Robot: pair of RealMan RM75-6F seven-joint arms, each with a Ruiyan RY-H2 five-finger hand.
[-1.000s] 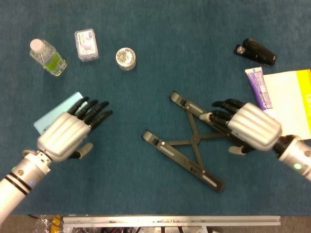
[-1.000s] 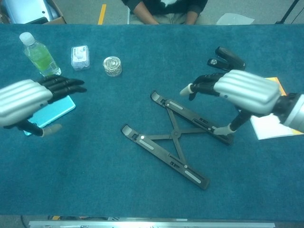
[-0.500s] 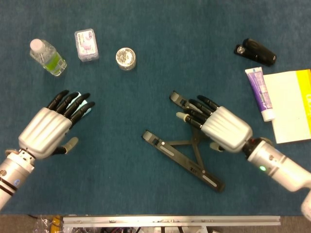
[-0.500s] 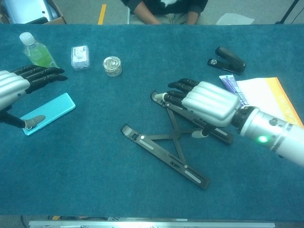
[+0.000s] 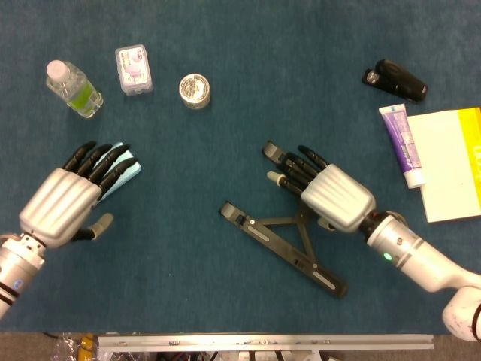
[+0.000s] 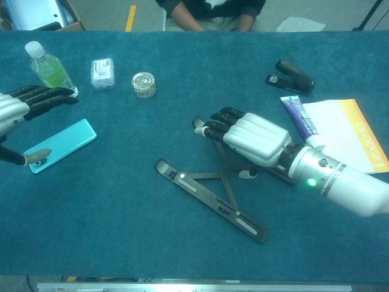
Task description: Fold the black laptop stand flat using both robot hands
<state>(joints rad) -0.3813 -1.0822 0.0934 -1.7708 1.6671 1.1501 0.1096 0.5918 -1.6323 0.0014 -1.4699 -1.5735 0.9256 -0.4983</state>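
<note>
The stand (image 5: 289,226) lies unfolded in an X at table centre. The right hand (image 5: 323,188), fingers extended and slightly apart, covers its rear bar; whether it presses is not discernible. The left hand (image 5: 68,199), fingers spread, hovers over a phone (image 6: 61,144). Bottle (image 5: 73,88), box (image 5: 134,69) and jar (image 5: 195,90) stand rear left; stapler (image 5: 396,80), tube (image 5: 399,144) and booklet (image 5: 451,162) lie right. Bare cloth (image 5: 173,263) separates stand and phone.

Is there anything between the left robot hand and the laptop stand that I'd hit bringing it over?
Nothing visible. Between the left robot hand and the laptop stand lies only bare blue table. The phone sits beneath the hand, not in the path.
</note>
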